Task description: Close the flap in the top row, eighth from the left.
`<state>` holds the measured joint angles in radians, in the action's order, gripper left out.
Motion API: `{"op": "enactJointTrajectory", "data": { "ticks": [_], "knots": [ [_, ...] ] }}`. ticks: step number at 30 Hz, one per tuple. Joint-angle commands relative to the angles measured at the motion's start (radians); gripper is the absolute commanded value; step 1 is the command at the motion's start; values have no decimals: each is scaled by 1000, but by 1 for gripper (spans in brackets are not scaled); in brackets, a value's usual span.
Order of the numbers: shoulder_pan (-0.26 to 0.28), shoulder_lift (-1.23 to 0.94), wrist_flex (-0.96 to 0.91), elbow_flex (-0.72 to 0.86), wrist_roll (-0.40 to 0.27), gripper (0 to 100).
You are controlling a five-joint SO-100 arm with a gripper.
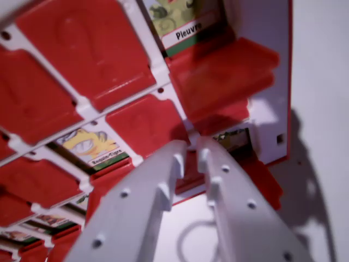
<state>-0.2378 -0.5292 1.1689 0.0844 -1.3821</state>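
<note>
Wrist view only, tilted, close over a red game board [82, 71] of hinged flaps set in a white frame [163, 73]. Most flaps lay shut, showing plain red backs. A few stood open with picture cards exposed: one labelled "Pleuvre" [185, 24] at the upper edge, one with a yellow figure [90, 144] at lower left. The flap to be closed appeared to be the raised red flap [223, 76] near the board's right-hand corner in the wrist view, blurred and tilted up just beneath the "Pleuvre" card; which row and position it held could not be confirmed from this angle. The white gripper [190, 153] reached in from the bottom, jaws parted by a narrow gap and grasping nothing, tips lying just below that flap and over the board's edge. Risks judged from here: the tips sat low beyond the flap's free edge, so a push might jam against the frame or shove the whole board across the pale table [322, 109] rather than tip the flap. A tip could also catch a neighbouring open flap and close the wrong one.
</note>
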Motion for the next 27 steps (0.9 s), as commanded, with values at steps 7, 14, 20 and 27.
{"op": "enactJointTrajectory", "data": {
  "ticks": [7,14,20,27],
  "knots": [
    [-15,-26,-126,-75,-8,2],
    [-25,-17,-173,-58,-17,2],
    [-31,-21,-210,-46,-14,2],
    [-37,-38,-282,6,-18,2]
  ]
}}
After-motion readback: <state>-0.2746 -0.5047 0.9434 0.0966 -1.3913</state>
